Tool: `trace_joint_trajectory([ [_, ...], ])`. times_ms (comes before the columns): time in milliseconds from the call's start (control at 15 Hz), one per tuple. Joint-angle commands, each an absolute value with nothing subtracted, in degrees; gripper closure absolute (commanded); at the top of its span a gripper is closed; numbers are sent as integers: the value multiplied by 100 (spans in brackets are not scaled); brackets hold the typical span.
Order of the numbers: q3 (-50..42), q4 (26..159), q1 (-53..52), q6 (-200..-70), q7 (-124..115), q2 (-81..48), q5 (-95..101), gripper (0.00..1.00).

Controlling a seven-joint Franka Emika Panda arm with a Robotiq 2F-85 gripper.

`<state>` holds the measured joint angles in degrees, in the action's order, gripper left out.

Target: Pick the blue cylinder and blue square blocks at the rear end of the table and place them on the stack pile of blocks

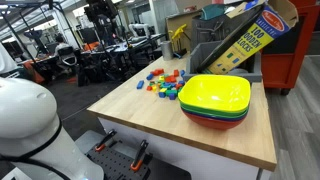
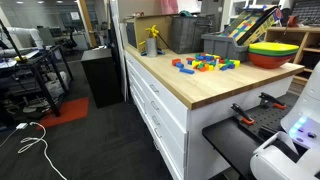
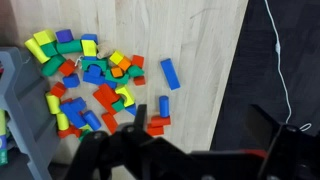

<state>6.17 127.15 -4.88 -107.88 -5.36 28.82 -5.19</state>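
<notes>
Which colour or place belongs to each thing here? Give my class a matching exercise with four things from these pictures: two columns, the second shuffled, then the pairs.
Things
1. top bowl of the stack
2. lone long block lying apart
3. white cable
4. pile of blocks

Colour or place
A. blue
B. on the floor
C. yellow
D. mixed colours, on the table

Pairs: 1-C; 2-A; 3-B; 4-D
</notes>
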Motion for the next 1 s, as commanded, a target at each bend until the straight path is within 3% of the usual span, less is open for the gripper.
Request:
trace_joint_trajectory([
  [0,615,12701,-492,-10774,-539,2876,-516,0],
  [933,620,12681,-471,-10748,-557,2818,-479,0],
])
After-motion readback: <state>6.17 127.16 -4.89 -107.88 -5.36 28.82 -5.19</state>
